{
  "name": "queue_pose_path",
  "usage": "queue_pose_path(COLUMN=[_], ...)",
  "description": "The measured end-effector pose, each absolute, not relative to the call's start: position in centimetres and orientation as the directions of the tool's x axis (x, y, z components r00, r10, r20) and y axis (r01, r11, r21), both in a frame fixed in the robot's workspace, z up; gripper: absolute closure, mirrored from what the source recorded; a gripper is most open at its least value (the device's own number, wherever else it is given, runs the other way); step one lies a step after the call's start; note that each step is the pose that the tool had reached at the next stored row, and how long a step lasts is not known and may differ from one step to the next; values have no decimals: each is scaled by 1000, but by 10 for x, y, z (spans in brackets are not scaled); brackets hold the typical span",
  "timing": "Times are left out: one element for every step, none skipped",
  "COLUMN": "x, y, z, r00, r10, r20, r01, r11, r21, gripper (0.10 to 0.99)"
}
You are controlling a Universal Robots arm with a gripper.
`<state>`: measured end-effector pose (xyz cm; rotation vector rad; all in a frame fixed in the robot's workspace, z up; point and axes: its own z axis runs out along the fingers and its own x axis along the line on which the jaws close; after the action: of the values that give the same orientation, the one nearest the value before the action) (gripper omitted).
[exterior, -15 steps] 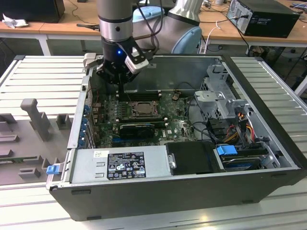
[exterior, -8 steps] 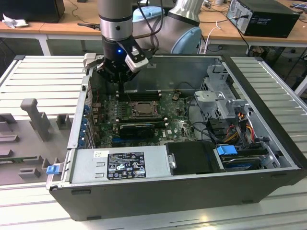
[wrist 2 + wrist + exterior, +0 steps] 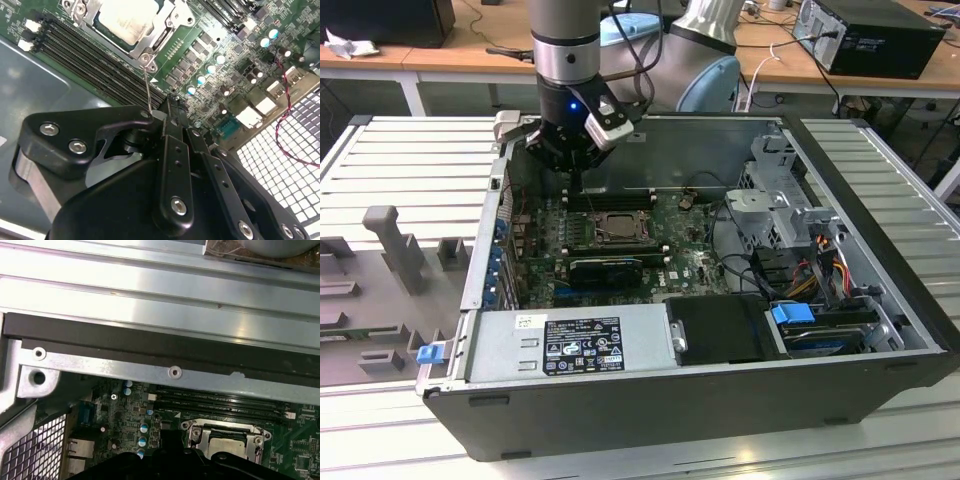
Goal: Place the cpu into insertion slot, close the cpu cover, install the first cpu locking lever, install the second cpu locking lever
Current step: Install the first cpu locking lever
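The cpu (image 3: 127, 17), a pale square chip, lies in the insertion slot (image 3: 610, 226) on the green motherboard. The silvery cpu cover (image 3: 159, 35) lies flat around it as a frame. In the first wrist view the cpu (image 3: 227, 446) and the cover's frame (image 3: 200, 432) show beneath the case rim. A thin wire locking lever (image 3: 148, 87) runs from the socket's corner screw out to my fingertips. My black gripper (image 3: 172, 102) is shut, its tip touching the lever's free end. In the exterior view the gripper (image 3: 575, 185) hangs just behind the socket, inside the open case.
Long black memory slots (image 3: 95, 60) run beside the socket. The case's metal wall (image 3: 165, 347) stands close behind the gripper. A red-black cable (image 3: 287, 100) crosses a perforated grille (image 3: 280, 165). The power supply (image 3: 570, 345) and a drive cage (image 3: 790, 210) fill the case's front and right.
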<state>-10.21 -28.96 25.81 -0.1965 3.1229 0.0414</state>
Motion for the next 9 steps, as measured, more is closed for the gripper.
queue_pose_path(x=[-101,-99,-96,-92,-90,-85,-82,-79,-73], y=[-290,-290,-290,-290,-290,-290,-290,-290,-290], z=[258,258,258,258,257,257,257,257,256], r00=[-992,-992,-992,-992,-992,-992,-992,-992,-992], r10=[-125,-125,-125,-125,-125,-125,-125,-125,-125], r20=[-14,-14,-14,-14,-14,-14,-14,-14,-14], r01=[-126,-126,-126,-125,-125,-126,-126,-125,-126], r11=[992,992,992,992,992,992,992,992,992], r21=[26,26,26,26,26,26,26,26,26], gripper=[980,980,980,980,980,980,980,980,980])
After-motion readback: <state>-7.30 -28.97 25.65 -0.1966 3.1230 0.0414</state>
